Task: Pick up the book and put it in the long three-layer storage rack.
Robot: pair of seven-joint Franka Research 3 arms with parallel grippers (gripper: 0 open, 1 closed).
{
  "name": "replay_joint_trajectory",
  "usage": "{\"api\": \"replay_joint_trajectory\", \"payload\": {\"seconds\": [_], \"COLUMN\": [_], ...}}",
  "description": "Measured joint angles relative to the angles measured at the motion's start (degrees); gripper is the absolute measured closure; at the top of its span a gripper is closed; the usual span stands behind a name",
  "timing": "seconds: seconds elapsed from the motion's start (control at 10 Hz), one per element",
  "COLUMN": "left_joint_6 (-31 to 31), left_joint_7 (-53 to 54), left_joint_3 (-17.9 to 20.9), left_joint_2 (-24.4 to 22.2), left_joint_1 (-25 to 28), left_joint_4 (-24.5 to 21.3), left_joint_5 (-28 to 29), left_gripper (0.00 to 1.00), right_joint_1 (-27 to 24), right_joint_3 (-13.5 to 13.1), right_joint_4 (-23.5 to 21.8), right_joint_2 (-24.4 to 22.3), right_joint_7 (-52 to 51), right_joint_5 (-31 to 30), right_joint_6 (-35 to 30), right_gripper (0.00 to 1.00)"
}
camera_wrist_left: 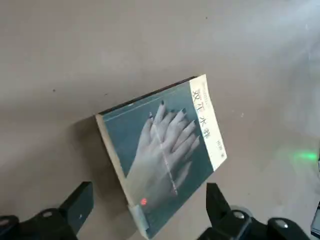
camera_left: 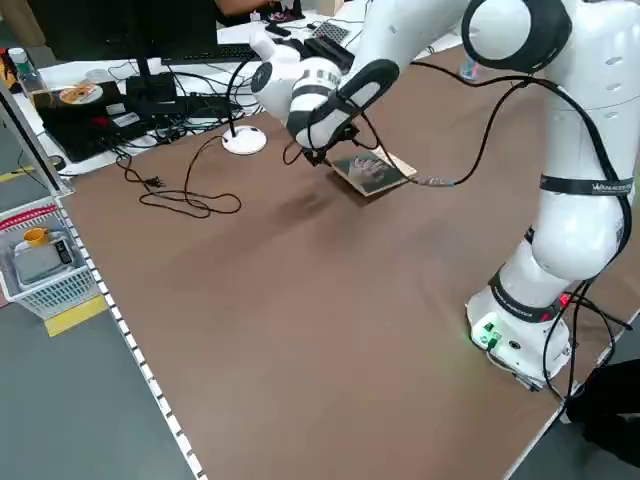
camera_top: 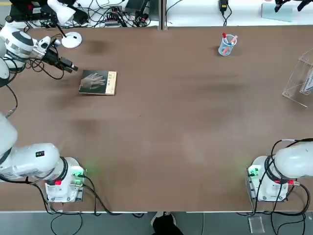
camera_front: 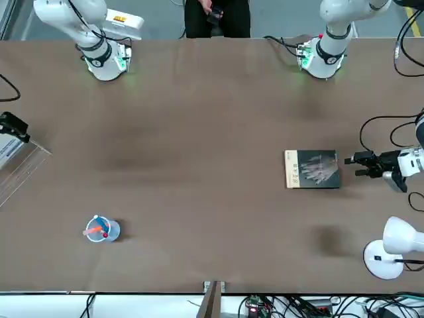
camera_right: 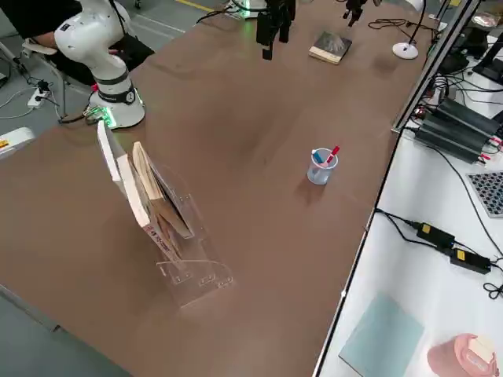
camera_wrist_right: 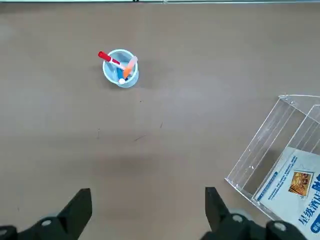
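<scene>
Dark grey-green with a pale hand photograph on its cover, the book (camera_top: pixel 98 82) lies flat on the left part of the table, its cream strip on the side away from the nearby left gripper (camera_top: pixel 76 67). I have that gripper's fingers spread wide, with nothing between them; it hangs just beyond the book's dark end, not touching it. I judge this to be the approach: the reach is mostly made, but the grasp, the lift, the carry and the placing are all left to do. Well across the brown tabletop (camera_top: pixel 161 147), at my right, the clear acrylic storage rack (camera_right: pixel 196 279) already has several books (camera_right: pixel 153 208) standing in it, leaning together, so I would expect to need care in finding a free slot. My right gripper (camera_wrist_right: pixel 148 200) is by the rack, also wide open and empty. The blue pen cup (camera_top: pixel 227 45), with its markers, stands apart from both book and rack. Given how far the rack is from the left arm, I suspect the book may need passing or setting down midway for the right arm to finish. Nothing of the task proper is done.
</scene>
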Motion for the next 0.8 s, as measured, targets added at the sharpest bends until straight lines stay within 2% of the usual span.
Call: {"api": "replay_joint_trajectory", "payload": {"seconds": [0.8], "left_joint_6": [0.0], "left_joint_7": [5.52], "left_joint_3": [-0.07], "left_joint_2": [6.21], "left_joint_1": [1.74], "left_joint_4": [1.14], "left_joint_5": [-5.14], "left_gripper": [0.03], "right_joint_1": [0.0], "right_joint_3": [0.0], "right_joint_4": [-0.09], "right_joint_2": [0.0], "right_joint_7": [0.0], "right_joint_5": [0.0], "right_joint_6": [0.71], "right_gripper": [0.0]}}
